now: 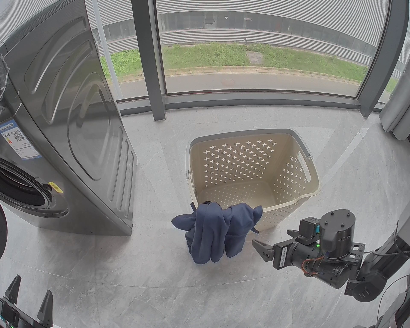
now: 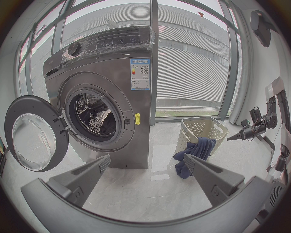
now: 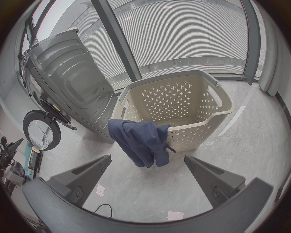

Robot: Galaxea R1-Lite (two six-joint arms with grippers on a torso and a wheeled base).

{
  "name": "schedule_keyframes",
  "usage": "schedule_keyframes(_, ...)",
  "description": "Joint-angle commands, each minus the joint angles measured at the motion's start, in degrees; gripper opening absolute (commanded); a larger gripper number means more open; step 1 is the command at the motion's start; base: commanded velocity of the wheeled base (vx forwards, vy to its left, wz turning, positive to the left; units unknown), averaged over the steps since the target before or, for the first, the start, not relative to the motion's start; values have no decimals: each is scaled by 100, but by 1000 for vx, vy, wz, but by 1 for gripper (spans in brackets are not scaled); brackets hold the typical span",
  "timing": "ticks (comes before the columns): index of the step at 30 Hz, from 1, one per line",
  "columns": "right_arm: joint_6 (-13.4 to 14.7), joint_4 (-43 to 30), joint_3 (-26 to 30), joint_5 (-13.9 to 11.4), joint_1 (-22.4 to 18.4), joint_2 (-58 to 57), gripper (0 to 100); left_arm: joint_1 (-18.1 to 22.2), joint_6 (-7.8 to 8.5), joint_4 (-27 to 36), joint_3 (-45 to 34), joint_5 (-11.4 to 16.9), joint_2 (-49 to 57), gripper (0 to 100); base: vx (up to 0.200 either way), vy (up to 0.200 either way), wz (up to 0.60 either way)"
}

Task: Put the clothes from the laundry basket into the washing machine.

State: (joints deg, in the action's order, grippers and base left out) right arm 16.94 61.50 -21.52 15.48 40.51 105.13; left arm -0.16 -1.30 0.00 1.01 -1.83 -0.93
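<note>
Draped over near rim of laundry basket (image 1: 252, 132), hanging 12-to-6 down its outside: navy garment (image 1: 215, 232). Lies close at 9 o'clock from right gripper (image 3: 147, 157), with fingers spread wide, empty. Well apart at garment's 8 o'clock, left gripper (image 1: 32, 285), equally open, holding nothing.

A pale grey marbled floor (image 1: 162, 282) runs to a far wall of tall windows (image 1: 265, 47) in dark frames, with one thick post (image 1: 147, 60) left of centre. Outside lie a paved path (image 1: 239, 81), a grass strip (image 1: 222, 56) and a ribbed grey building (image 1: 277, 17). A light curtain (image 1: 398, 106) hangs at far right. Soft daylight comes in.
</note>
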Motion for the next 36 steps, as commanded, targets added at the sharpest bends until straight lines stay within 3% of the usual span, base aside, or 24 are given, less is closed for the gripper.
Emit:
schedule_keyframes(1, 2, -7, -204, 34, 124, 350, 100, -2, -1, 0, -101, -2, 84, 100, 0, 0, 0)
schedule_keyframes(8, 11, 90, -547, 113, 221, 772, 100, -2, -1, 0, -101, -2, 84, 100, 0, 0, 0)
schedule_keyframes(22, 98, 231, -696, 104, 431, 1124, 100, -2, -19, 0, -101, -2, 84, 100, 0, 0, 0)
schedule_keyframes(25, 81, 573, -793, 113, 519, 1405, 100, -2, -10, 0, -101, -2, 84, 100, 0, 0, 0)
schedule_keyframes(36, 28, 740, -1619, 113, 423, 2152, 100, -2, -19, 0, -101, -2, 84, 100, 0, 0, 0)
